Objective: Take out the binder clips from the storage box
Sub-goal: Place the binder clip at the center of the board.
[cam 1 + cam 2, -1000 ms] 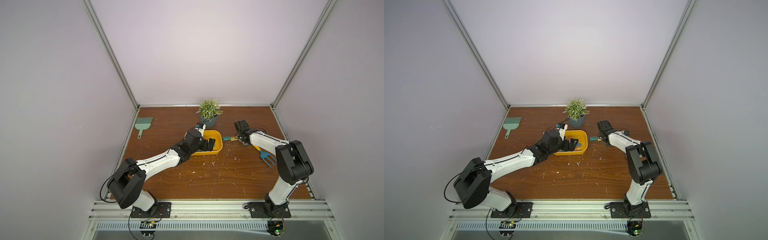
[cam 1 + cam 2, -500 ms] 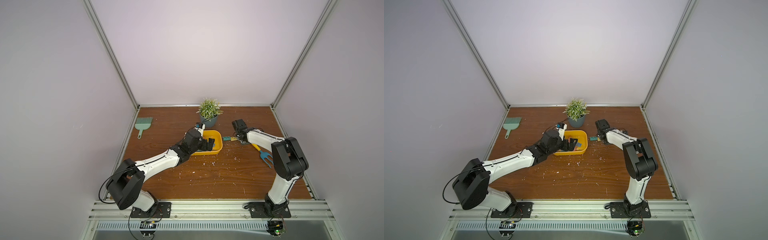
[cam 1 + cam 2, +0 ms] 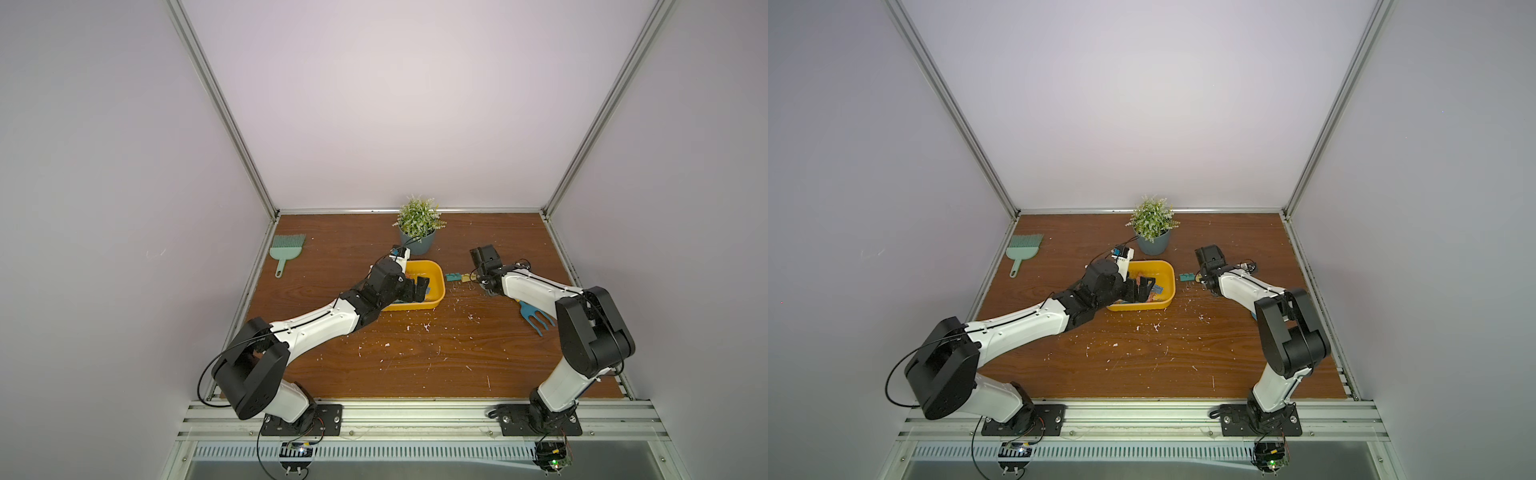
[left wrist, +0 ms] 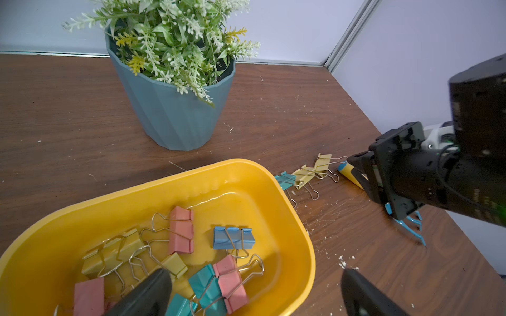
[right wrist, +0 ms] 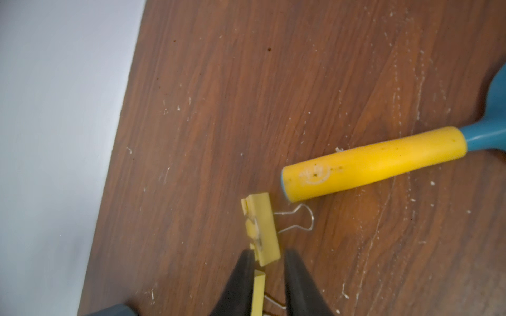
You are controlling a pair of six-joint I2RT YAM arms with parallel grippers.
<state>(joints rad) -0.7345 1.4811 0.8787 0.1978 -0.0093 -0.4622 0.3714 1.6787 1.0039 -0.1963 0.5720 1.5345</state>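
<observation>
1. The left claw [image 4: 254, 272] is spread to its widest, gripping nothing. Its black fingers [image 4: 149, 292] hang over the shallow yellow plastic storage box [image 4: 246, 167], which sits on the brown wooden table [image 4: 68, 109].
2. Under and ahead of that claw, small pastel binder clips [image 4: 180, 232] with wire loop handles lie loose on the box floor: pink, yellow, blue, teal, several overlapping.
3. The right claw [image 5: 267, 260] is low over the table, across the box from the left claw, jaws narrowly parted.
4. A flat yellow clip [image 5: 262, 227] lies with one end between its fingertips. It seems loose rather than pinched, though the close view leaves this unsure.
5. A second yellow clip [image 5: 258, 292] lies further back between the same fingers. A teal clip [image 4: 284, 180] lies between this claw and the box, just beside the rim.
6. Ahead of its tips lies a plastic tool [image 5: 375, 161] with yellow handle and blue fork-shaped head, the handle's end just beside the first clip's wire loop.
7. A grey-blue faceted plant pot [image 4: 175, 109] stands beyond the box from the left claw, near but apart.
</observation>
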